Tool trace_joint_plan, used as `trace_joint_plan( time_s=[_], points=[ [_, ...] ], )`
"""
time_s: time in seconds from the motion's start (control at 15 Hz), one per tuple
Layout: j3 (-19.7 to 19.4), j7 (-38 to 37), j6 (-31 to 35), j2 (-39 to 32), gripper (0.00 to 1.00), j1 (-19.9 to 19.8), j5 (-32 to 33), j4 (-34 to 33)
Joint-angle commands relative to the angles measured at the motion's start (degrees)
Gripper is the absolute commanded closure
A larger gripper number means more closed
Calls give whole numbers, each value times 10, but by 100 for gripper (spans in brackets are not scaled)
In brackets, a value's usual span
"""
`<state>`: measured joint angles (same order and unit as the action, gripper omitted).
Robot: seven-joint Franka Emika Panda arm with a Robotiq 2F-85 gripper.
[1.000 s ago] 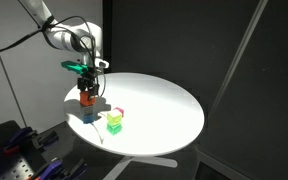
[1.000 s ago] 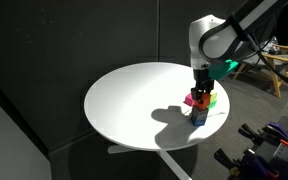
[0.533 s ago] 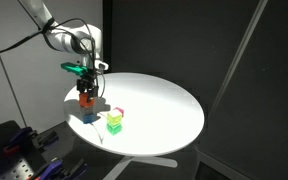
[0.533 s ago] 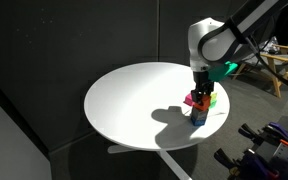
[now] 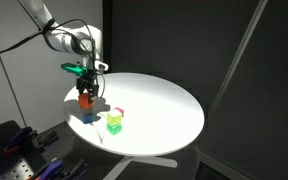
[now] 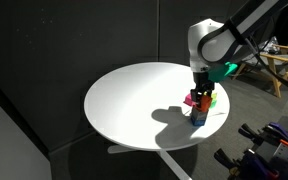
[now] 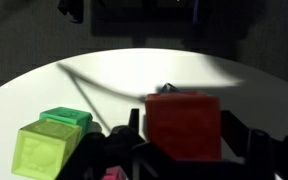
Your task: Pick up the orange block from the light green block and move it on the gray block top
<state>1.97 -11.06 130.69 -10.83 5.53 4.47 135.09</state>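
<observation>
The orange block (image 7: 182, 125) fills the middle of the wrist view, with one dark finger (image 7: 132, 128) close against its left face and the other on its right. My gripper (image 5: 86, 92) (image 6: 199, 92) stands upright over a small stack near the table edge. The orange block (image 5: 86, 99) (image 6: 198, 101) is the top of that stack, with the gray block (image 5: 87, 108) under it, mostly hidden, and a blue block (image 5: 90, 116) (image 6: 197, 117) at the bottom. The light green block (image 5: 114, 124) (image 7: 46, 150) sits apart on another block. The fingers are opening to let go of the orange block.
A darker green block (image 7: 69, 119) lies right under the light green one, and a pink block (image 5: 120, 112) is next to them. The round white table (image 5: 164, 110) (image 6: 134, 100) ends close to the stack. Dark walls surround it.
</observation>
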Motion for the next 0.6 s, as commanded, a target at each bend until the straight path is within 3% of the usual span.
trace_joint_plan(
  time_s=[0.0,0.53],
  points=[
    [1,-4,-15,9,0,0,6,-2],
    [4,10,-51,52,0,-4,-5,10]
  ],
)
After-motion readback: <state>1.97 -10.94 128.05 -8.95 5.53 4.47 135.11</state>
